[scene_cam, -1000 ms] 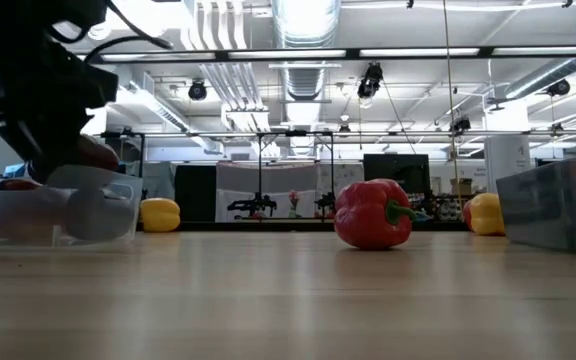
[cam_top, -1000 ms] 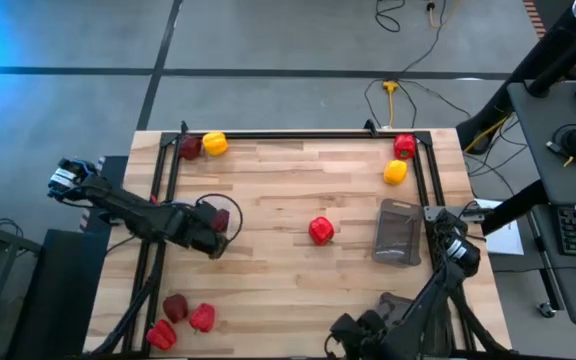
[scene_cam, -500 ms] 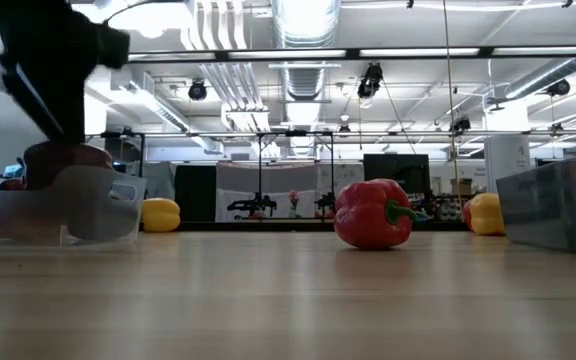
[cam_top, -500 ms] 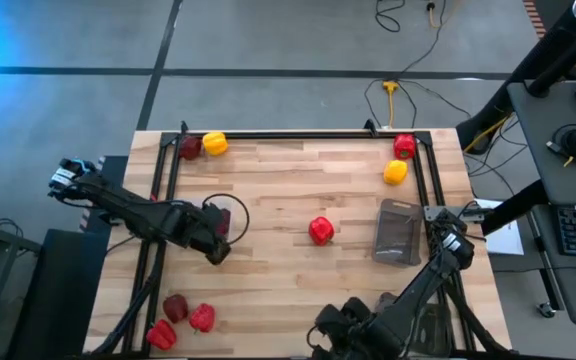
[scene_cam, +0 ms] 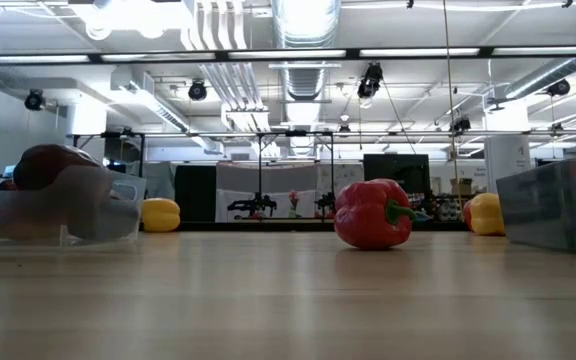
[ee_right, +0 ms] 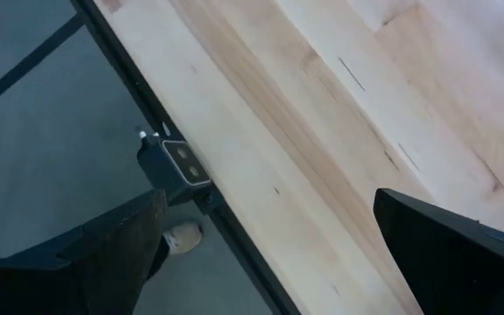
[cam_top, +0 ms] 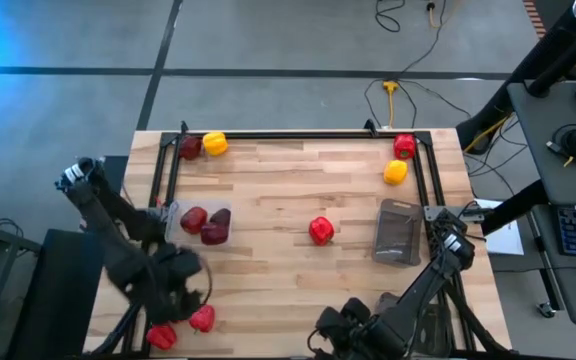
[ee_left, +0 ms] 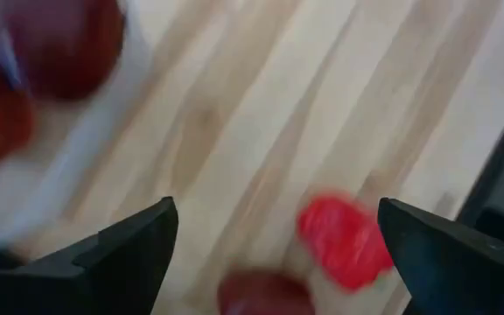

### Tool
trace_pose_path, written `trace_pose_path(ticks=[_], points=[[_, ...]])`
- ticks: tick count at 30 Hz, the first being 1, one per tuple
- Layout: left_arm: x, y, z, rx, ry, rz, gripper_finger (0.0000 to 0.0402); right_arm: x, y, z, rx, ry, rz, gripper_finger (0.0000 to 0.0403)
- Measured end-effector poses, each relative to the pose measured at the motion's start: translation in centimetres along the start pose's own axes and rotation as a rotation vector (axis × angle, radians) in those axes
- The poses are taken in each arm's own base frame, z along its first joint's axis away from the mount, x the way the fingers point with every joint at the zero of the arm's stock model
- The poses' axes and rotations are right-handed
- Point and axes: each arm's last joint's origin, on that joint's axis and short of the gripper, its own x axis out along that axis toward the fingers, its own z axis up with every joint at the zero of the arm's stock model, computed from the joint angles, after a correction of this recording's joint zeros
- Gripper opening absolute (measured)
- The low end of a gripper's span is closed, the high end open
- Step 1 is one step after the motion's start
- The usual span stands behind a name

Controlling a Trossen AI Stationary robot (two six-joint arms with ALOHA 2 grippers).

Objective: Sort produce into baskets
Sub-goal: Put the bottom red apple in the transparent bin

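A clear tray (cam_top: 173,215) at mid-left holds three dark peppers (cam_top: 205,222), which also show in the low view (scene_cam: 53,168). My left gripper (cam_top: 173,290) is open above the near-left corner. It stands over a maroon pepper (ee_left: 265,296) and a red pepper (ee_left: 344,241), touching neither. Two red peppers (cam_top: 202,318) lie there on the table. Another red pepper (cam_top: 320,231) lies mid-table. A dark grey tray (cam_top: 398,232) stands at the right. My right gripper (ee_right: 269,210) is open and empty at the near edge.
A maroon pepper (cam_top: 190,147) and a yellow pepper (cam_top: 214,144) lie at the far left corner. A red pepper (cam_top: 404,146) and a yellow pepper (cam_top: 395,172) lie at the far right. A black frame rail (cam_top: 298,134) runs along the table's edges. Bare wood lies between the trays.
My left gripper has let go of a maroon pepper in the clear tray. It has then swung fast toward the near-left corner, above the peppers there. The pepper stays in the tray beside the other two. My right arm has shifted slightly toward the left along the near edge.
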Motion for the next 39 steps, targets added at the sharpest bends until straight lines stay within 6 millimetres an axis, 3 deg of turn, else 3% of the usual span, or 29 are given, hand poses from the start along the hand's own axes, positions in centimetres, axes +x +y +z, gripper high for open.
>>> trace_pose_path(ticks=[4, 7, 13, 19, 30, 35, 39], points=[[1.5, -1.0, -3.1, 0.048, 0.142, 0.101, 0.0373, 0.2, 0.0, -0.2, -0.020, 0.002, -0.005, 0.0400], [2.9, -1.9, -4.2, -0.012, 0.270, 0.166, 0.0376, 0.5, -0.1, -0.1, -0.020, 0.001, -0.016, 0.0400], [5.5, -3.3, -5.4, 0.039, 0.372, 0.257, 0.0388, 0.7, -0.2, 0.4, -0.008, -0.046, -0.028, 0.0400], [7.4, -4.4, -6.2, 0.071, 0.421, 0.225, 0.0389, 0.7, -0.2, 0.3, 0.040, -0.046, -0.028, 0.0400], [10.5, -4.5, -7.2, 0.124, 0.432, 0.336, 0.0372, 0.9, -0.4, 0.2, 0.063, -0.045, -0.037, 0.0400], [10.3, -4.4, -7.1, 0.163, 0.430, 0.331, 0.0322, 0.9, -0.4, 0.2, 0.070, -0.041, -0.036, 0.0400], [7.6, -3.9, -5.4, 0.161, 0.354, 0.339, 0.0307, 0.9, -0.4, 0.1, 0.083, -0.039, -0.035, 0.0400]])
